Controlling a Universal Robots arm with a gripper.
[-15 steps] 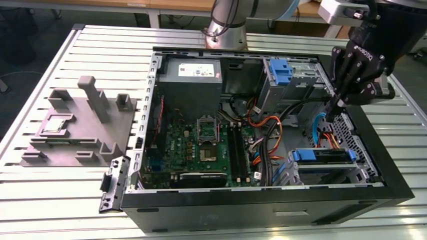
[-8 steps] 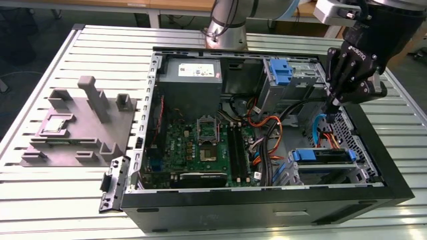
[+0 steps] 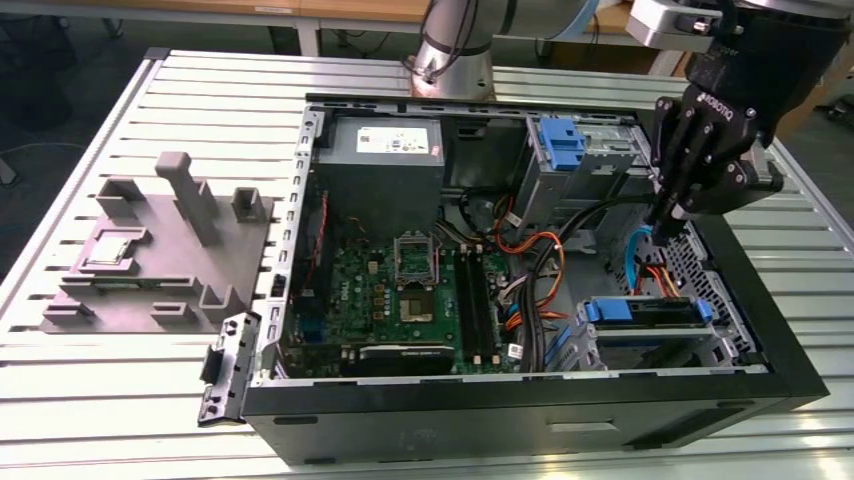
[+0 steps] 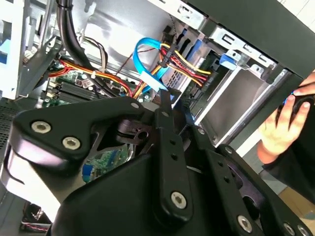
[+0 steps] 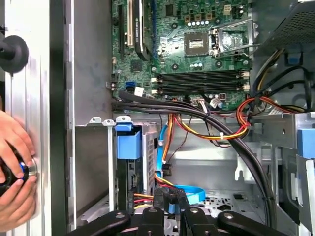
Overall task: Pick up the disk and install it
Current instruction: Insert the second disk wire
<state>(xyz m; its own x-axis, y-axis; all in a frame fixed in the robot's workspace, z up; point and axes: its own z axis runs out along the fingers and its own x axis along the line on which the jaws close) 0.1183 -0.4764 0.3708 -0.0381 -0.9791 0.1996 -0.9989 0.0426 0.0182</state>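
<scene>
Gripper (image 3: 663, 232) at the frame's right, fingers together and empty, tips down inside the computer case (image 3: 787, 375). The disk (image 3: 646, 312) sits lower right, directly below the tips, already in its bay, blue bracket up, long axis across the frame. Probably seated; can't confirm. Cables (image 3: 638, 262) lie between.

- An open black metal computer case (image 3: 534, 395) lies on a slatted aluminium table (image 3: 107, 400).
- Inside it, a green motherboard (image 3: 387, 300) sits below a grey power-supply box with a white label (image 3: 387, 150).
- The arm's black gripper (image 3: 663, 232) hangs over the case's side toward the exterior view's right, fingertips close together above orange and blue cables (image 3: 641, 265).
- A blue-edged drive (image 3: 643, 312) sits in the bay below.
- A grey moulded fixture (image 3: 160, 250) stands on the table at the exterior view's left.
</scene>
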